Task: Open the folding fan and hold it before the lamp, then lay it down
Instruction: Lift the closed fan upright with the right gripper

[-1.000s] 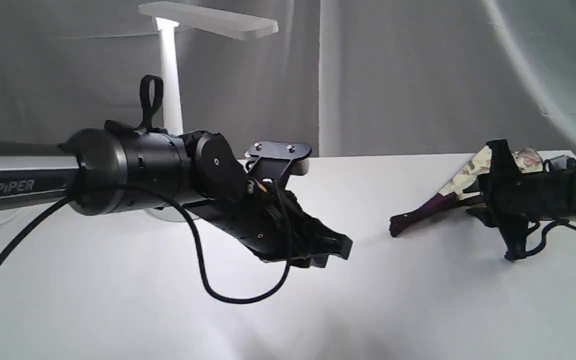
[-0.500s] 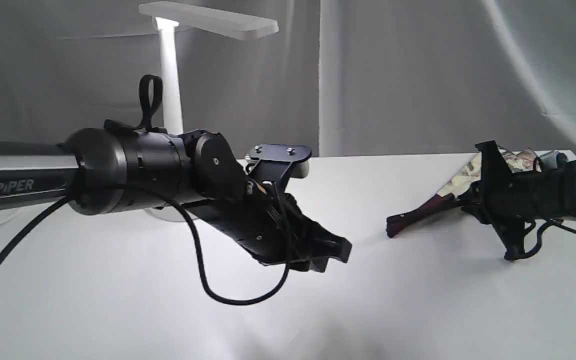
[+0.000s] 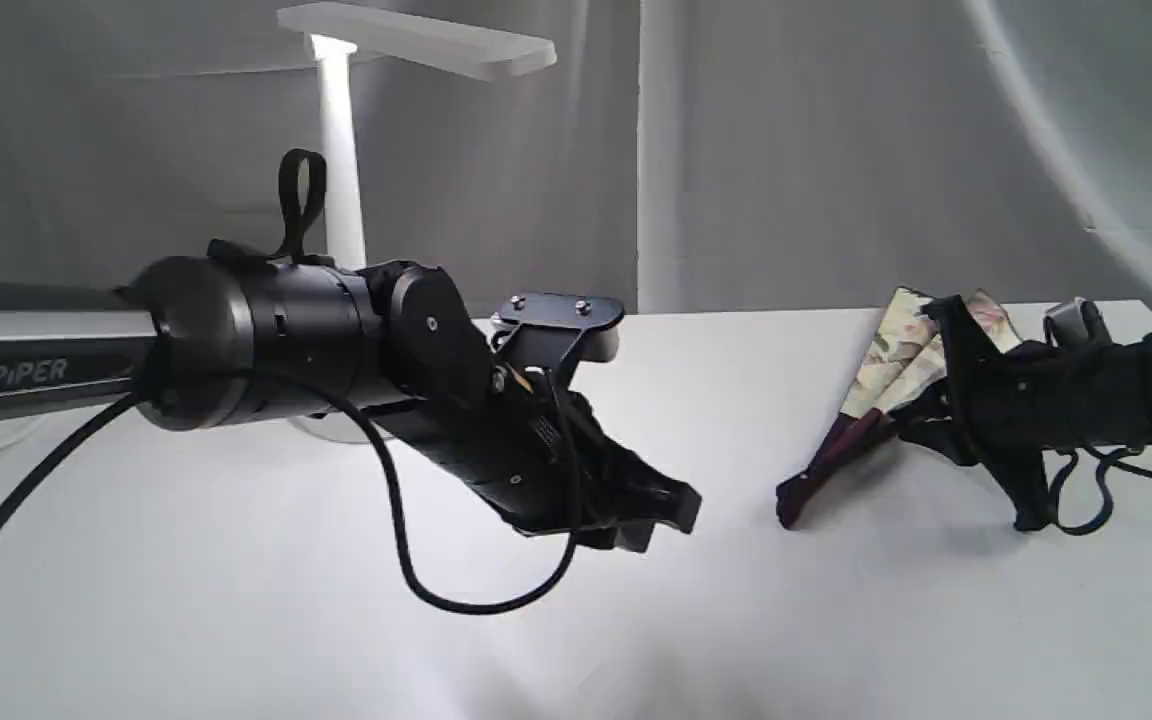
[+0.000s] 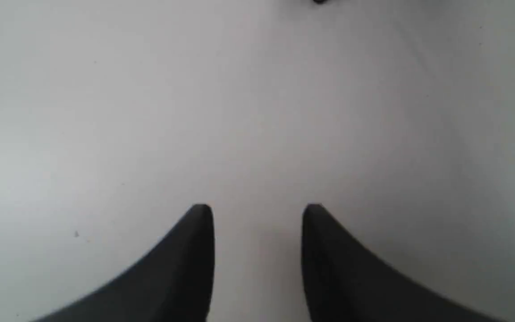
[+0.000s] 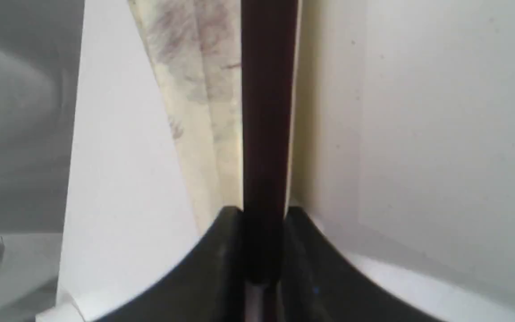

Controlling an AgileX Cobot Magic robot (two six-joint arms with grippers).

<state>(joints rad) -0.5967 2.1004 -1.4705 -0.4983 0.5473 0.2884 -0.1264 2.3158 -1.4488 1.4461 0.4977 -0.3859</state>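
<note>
The folding fan (image 3: 891, 375) is nearly closed, with cream painted paper and maroon ribs; its pivot end rests low on the white table at the right. My right gripper (image 3: 946, 400) is shut on its ribs. In the right wrist view the dark guard (image 5: 264, 112) runs straight between the gripper's (image 5: 264, 214) two fingers, cream pleats beside it. The white lamp (image 3: 341, 150) stands at the back left, its bar head lit. My left gripper (image 3: 671, 505) hovers over mid-table, pointing at the fan; in the left wrist view the gripper (image 4: 257, 212) is open with nothing in it.
A white cloth covers the table (image 3: 636, 620). Grey curtains hang behind. The left arm's black body (image 3: 266, 340) and its looping cable (image 3: 416, 560) fill the left half of the exterior view, hiding the lamp's base.
My right gripper has closed on the fan and swung its paper end round to the left, so the fan now looks steeper in the exterior view. The left arm has barely moved.
</note>
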